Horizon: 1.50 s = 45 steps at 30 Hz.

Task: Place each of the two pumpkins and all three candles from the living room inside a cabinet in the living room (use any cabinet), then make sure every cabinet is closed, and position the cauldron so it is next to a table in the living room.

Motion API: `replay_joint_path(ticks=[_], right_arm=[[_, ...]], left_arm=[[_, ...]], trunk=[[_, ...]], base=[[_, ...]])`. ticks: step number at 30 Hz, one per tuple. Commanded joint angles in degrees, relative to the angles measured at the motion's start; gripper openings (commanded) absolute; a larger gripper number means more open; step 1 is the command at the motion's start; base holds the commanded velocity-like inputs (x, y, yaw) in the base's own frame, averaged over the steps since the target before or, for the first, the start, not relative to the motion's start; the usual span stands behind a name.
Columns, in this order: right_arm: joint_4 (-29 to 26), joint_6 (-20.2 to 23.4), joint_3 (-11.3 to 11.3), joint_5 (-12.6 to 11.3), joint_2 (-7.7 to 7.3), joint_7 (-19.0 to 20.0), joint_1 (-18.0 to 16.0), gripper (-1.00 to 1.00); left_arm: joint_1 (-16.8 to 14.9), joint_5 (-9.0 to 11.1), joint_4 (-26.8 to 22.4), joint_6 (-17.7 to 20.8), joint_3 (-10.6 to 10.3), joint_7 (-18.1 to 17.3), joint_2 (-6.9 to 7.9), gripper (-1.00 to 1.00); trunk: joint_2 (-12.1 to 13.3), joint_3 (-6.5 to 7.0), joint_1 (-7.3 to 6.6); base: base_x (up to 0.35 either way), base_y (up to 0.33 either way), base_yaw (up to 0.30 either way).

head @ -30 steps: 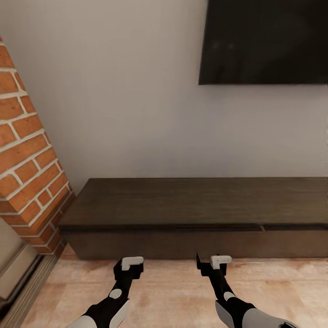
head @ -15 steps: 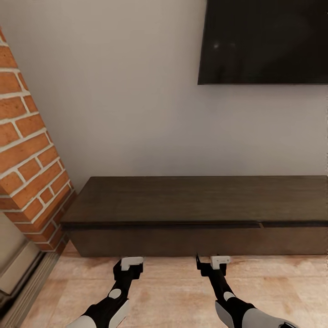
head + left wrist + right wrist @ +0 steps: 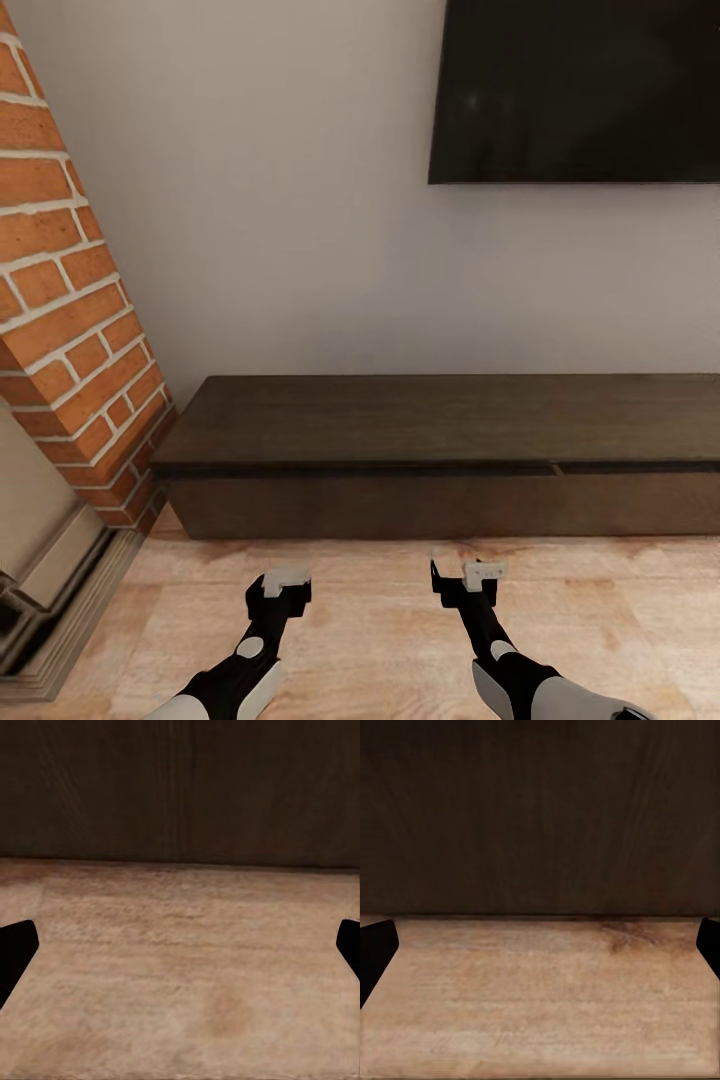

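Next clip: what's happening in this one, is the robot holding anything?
No. The robot faces the long dark-brown cabinet against the wall, below a wall-mounted TV and beside a brick column. Both arms are held low over the wooden floor, short of the cabinet front. The left tool and right tool are open and empty. The cabinet's drawer fronts look shut, and its top is bare.

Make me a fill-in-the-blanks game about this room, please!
1. The long dark cabinet stands on a floor made of ____.
2. The wall to the cabinet's left is built of red ____.
3. A black ____ hangs on the wall above the cabinet.
4. The left gripper and right gripper hold ____.

Missing words: wood; brick; screen; nothing
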Motion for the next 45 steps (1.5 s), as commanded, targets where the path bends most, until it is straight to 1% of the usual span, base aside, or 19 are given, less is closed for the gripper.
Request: replay_joint_path(ticks=[1,2,5,6,7,9,11,13,15,20,24,29,30,32,34,35,37,41,45], right_arm=[[0.0,0.5,0.5,0.0,0.01,-0.5,0.0,1.0],[0.0,1.7,0.5,0.0,0.04,-0.4,0.0,1.0],[-0.1,5.5,0.4,0.0,0.08,-0.4,0.0,1.0],[-0.2,6.9,0.4,-0.1,0.09,-0.4,0.0,1.0],[-0.3,7.4,0.4,-0.1,0.1,-0.4,0.0,1.0],[-0.3,7.9,0.4,-0.3,0.1,-0.5,0.0,1.0],[-0.4,8.2,0.4,-0.3,0.1,-0.5,0.0,1.0],[-0.4,8.3,0.4,-0.4,0.1,-0.5,0.0,1.0],[-0.5,8.3,0.4,-0.4,0.1,-0.5,0.0,1.0],[-0.5,8.5,0.4,-0.4,0.1,-0.6,0.0,1.0],[-0.4,8.8,0.4,-0.5,0.04,-0.9,0.0,1.0],[-0.3,9.3,0.3,-0.5,0.01,-1.0,0.0,1.0],[-0.3,10.3,0.2,-0.5,0.01,-1.0,0.0,1.0],[-0.4,14.0,0.1,-0.5,0.07,-1.0,0.0,1.0],[-0.5,17.2,-0.6,-0.9,0.13,-1.0,0.0,1.0],[-0.6,20.0,-2.5,-2.2,0.16,-0.8,0.0,1.0],[-0.7,22.7,-4.9,-3.6,0.17,-0.6,0.0,1.0],[-0.8,25.6,-6.5,-4.6,0.19,-0.5,0.0,1.0],[-0.8,26.3,-6.8,-4.8,0.15,-0.4,0.0,1.0]], left_arm=[[0.0,0.3,0.5,-0.1,-0.5,0.3,0.23,1.0],[0.0,0.6,1.0,-0.1,-0.4,0.3,0.47,1.0],[0.1,3.0,2.4,0.0,-0.3,0.1,0.83,1.0],[0.1,5.4,3.3,0.1,-0.2,0.1,0.93,1.0],[0.1,6.8,3.7,0.2,-0.2,0.1,0.97,1.0],[0.1,8.5,4.2,0.6,-0.1,0.0,1.03,1.0],[0.1,9.6,4.8,1.1,-0.1,0.0,1.1,1.0],[0.1,10.1,5.1,2.4,-0.1,0.0,1.22,1.0],[0.1,10.2,5.2,4.7,0.0,0.0,1.26,1.0],[0.1,10.0,5.1,14.6,0.1,0.0,1.36,1.0],[0.1,10.0,4.9,17.7,0.1,0.2,1.24,1.0],[0.1,10.1,4.9,18.8,0.1,0.2,1.22,1.0],[0.1,10.1,4.9,18.9,0.1,0.2,1.22,1.0],[0.1,10.1,4.9,18.9,0.2,0.3,1.21,1.0],[0.0,10.1,5.0,19.0,0.2,0.4,1.21,1.0],[0.0,10.1,5.0,19.0,0.3,0.4,1.24,1.0],[0.0,10.1,4.9,19.0,0.3,0.4,1.26,1.0],[0.0,10.1,4.9,19.0,0.3,0.5,1.22,1.0],[0.0,10.2,4.9,18.9,0.4,0.6,1.23,1.0]], trunk=[[0.0,-0.05,-0.02],[0.0,-0.05,-0.02],[0.0,-0.05,-0.02],[0.0,-0.05,-0.02],[0.0,-0.05,-0.02],[0.0,-0.05,-0.02],[0.0,-0.05,-0.02],[0.0,-0.05,-0.02],[0.0,0.18,-0.04],[0.1,1.28,-0.17],[0.6,2.12,-0.5],[2.6,3.02,-1.6],[3.0,3.2,-1.82],[3.8,3.56,-2.26],[4.6,3.91,-2.7],[5.0,4.09,-2.92],[5.8,4.45,-3.36],[7.4,5.17,-4.23],[9.0,5.89,-5.11]], base=[[-0.013,0.0,0.0],[-0.009,0.0,0.0],[-0.01,-0.008,0.0],[-0.031,-0.036,0.0],[-0.049,-0.023,0.0],[-0.057,-0.015,0.0],[-0.027,-0.006,0.0],[-0.01,-0.002,0.0],[-0.004,-0.001,0.0],[-0.001,0.0,0.0],[0.0,0.0,0.0],[0.0,0.0,0.0],[0.0,0.0,0.0],[0.0,0.0,0.0],[0.0,0.0,0.0],[0.0,0.0,0.0],[0.0,0.0,0.0],[0.0,0.0,0.0],[0.0,0.0,0.0]])
